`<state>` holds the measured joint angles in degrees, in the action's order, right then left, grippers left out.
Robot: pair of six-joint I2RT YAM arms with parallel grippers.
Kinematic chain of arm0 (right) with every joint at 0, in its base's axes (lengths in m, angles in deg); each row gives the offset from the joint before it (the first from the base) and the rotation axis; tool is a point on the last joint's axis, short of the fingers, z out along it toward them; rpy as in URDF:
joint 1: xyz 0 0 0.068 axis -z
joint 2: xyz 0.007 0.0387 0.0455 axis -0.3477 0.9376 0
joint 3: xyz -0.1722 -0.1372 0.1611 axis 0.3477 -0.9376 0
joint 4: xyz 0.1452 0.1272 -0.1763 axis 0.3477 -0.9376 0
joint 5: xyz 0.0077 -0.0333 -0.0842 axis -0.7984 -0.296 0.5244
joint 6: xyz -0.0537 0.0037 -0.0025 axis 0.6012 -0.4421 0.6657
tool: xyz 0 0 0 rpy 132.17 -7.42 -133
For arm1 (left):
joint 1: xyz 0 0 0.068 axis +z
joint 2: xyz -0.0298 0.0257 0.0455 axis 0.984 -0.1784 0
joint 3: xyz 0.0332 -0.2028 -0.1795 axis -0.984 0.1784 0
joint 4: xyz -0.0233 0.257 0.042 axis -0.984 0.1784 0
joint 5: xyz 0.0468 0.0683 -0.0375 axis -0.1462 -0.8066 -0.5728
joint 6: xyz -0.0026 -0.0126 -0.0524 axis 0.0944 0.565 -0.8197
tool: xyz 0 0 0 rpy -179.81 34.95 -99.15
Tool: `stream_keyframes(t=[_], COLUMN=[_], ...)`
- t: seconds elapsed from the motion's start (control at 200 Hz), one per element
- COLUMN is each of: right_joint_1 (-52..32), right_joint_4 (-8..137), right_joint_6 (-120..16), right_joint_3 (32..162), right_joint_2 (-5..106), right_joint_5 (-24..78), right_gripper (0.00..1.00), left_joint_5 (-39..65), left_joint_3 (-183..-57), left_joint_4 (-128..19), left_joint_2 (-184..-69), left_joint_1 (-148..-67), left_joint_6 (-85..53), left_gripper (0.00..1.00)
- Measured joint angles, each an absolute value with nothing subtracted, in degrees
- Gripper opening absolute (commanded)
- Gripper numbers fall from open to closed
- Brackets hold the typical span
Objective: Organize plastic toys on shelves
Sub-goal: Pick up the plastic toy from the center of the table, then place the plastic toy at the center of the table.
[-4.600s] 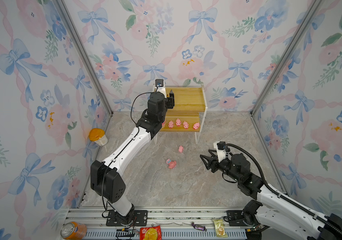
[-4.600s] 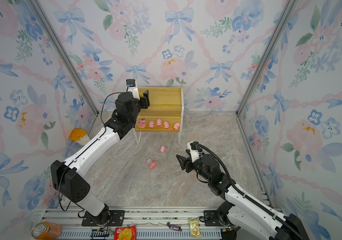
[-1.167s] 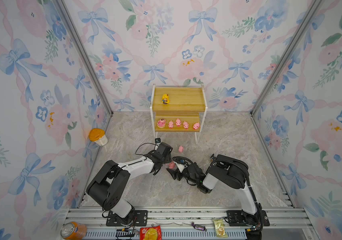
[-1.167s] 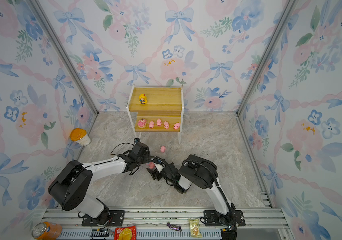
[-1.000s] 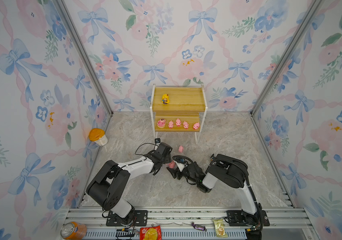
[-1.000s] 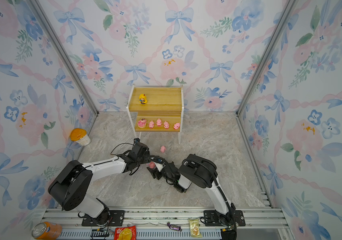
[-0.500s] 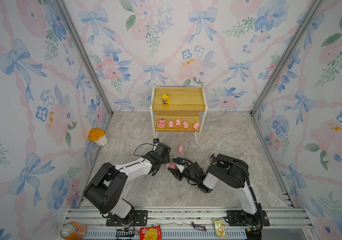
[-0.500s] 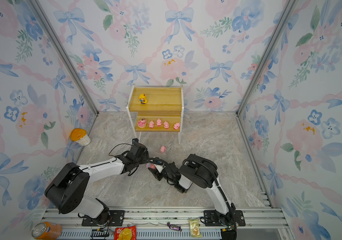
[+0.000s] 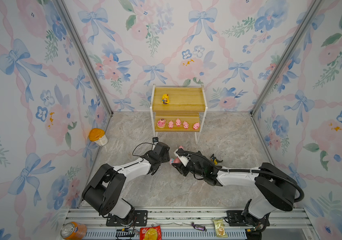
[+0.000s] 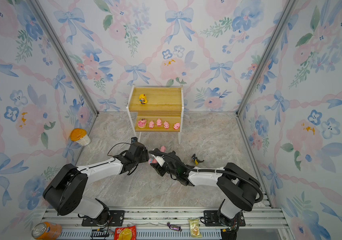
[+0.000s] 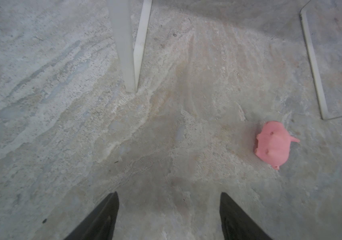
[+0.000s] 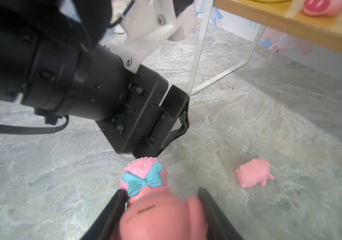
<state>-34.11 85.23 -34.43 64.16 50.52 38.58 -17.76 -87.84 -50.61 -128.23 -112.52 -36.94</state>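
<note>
Pink figure (image 12: 145,182): glossy rounded plastic, dotted cap, blue bow; we saw the right gripper (image 12: 161,192) clamped on it.
Left gripper (image 11: 168,195): black tapered fingers (image 11: 101,218), which we found apart, empty.
Pig (image 11: 274,143): smooth, lay on the marbled floor (image 11: 62,104) near the wooden shelves (image 9: 186,99).

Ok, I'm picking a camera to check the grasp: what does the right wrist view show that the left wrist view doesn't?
Only the right wrist: the pink blue-bowed figure gripped in the right hand, the left hand seen from outside, a shelf board. Only the left wrist: the left hand's own open, empty fingers. Both: the pink pig lying on the floor and a white rack leg.
</note>
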Motion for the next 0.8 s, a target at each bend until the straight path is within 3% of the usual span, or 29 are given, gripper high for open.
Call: stream_keyframes(t=[0.155, 0.435, 0.8], right_joint_1=[-34.0, -34.0, -33.0], right_joint_4=[64.0, 34.7, 23.1], right_joint_6=[-34.6, -36.1, -38.5], right_joint_3=[69.3, 79.8, 86.2], right_joint_2=[44.3, 50.0, 60.8], right_joint_5=[39.4, 41.1, 46.4], right_gripper=[0.42, 0.41, 0.44], left_joint_5=[-17.5, -17.4, -17.4], left_joint_3=[-87.3, -83.2, -78.3], left_joint_4=[-50.8, -51.7, -52.2], left_joint_2=[-127.2, -122.0, -114.9], left_joint_1=[-111.9, -110.5, -110.3], left_joint_6=[-36.6, -36.5, -37.0], left_gripper=[0.78, 0.77, 0.77])
